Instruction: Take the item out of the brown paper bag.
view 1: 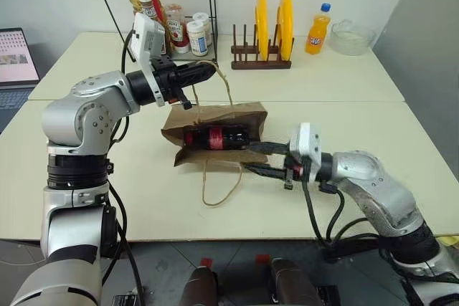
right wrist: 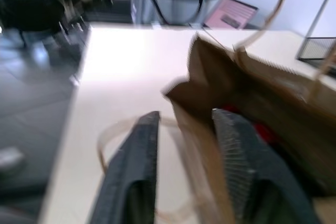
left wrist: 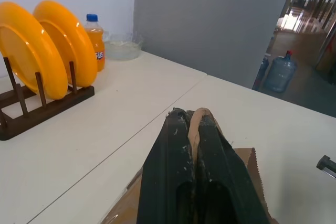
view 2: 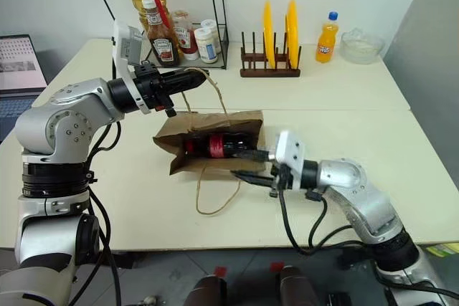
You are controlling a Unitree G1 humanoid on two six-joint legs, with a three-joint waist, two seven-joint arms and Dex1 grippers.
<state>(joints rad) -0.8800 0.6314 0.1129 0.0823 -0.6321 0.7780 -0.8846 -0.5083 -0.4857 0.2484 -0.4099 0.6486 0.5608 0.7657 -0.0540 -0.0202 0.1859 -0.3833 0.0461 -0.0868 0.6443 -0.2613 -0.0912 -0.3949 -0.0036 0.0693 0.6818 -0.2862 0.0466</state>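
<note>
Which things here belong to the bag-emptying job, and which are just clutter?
In the job:
- brown paper bag, lying open on the table
- cola bottle inside it
- left hand, shut on the bag's upper handle
- right hand, at the bag's mouth, fingers apart

Lying about:
- orange soda bottle
- yellow plates in a wooden rack
- glass bowl
- condiment bottles
- laptop

Both head eyes look down on the table [view 1: 323,198]; each wrist camera sights close along its tool
</note>
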